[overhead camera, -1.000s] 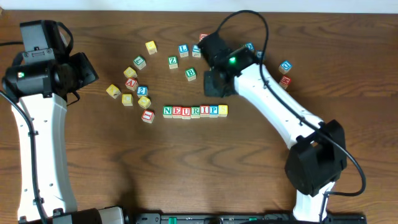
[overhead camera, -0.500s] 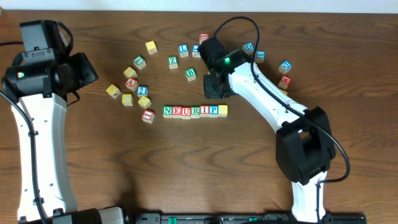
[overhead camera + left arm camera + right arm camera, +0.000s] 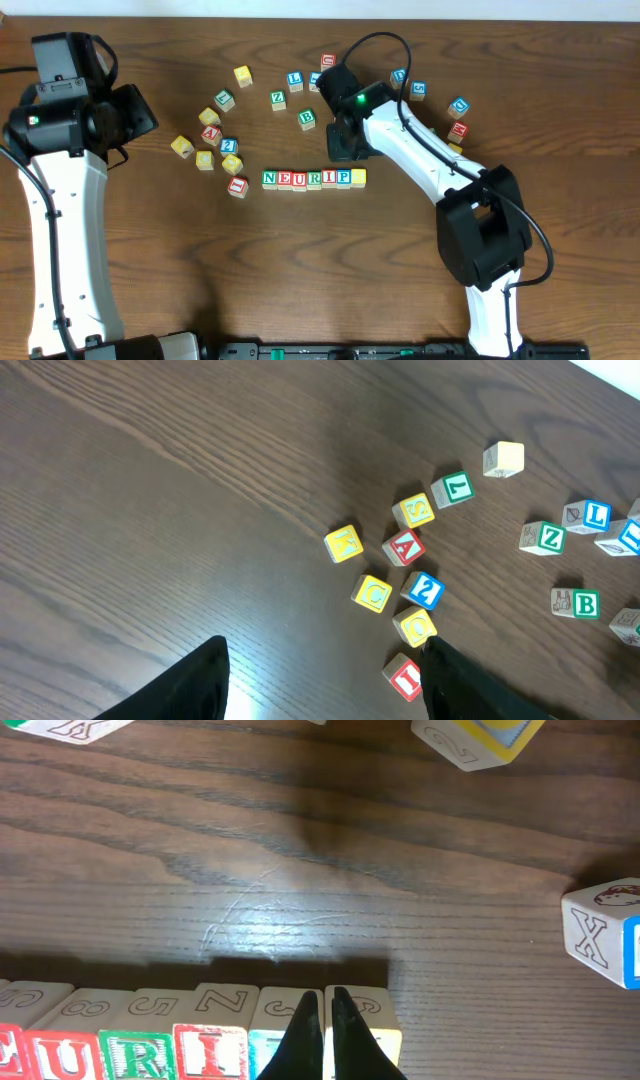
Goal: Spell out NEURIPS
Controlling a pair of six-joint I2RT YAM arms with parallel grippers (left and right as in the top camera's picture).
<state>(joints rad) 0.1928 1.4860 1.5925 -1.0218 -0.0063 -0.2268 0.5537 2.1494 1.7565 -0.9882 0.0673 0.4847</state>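
Seven pale wooden cubes with coloured letters sit in a row for NEURIPS, end cubes just under the right pincer, tips together, empty; a dip or sideways drift could knock them askew.

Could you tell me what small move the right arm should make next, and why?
Probably keep the right gripper low and shift it slightly right, close to the row's end block. The row already holds seven touching blocks reading NEURIP plus a yellow end block, and the gripper is shut, holding nothing.
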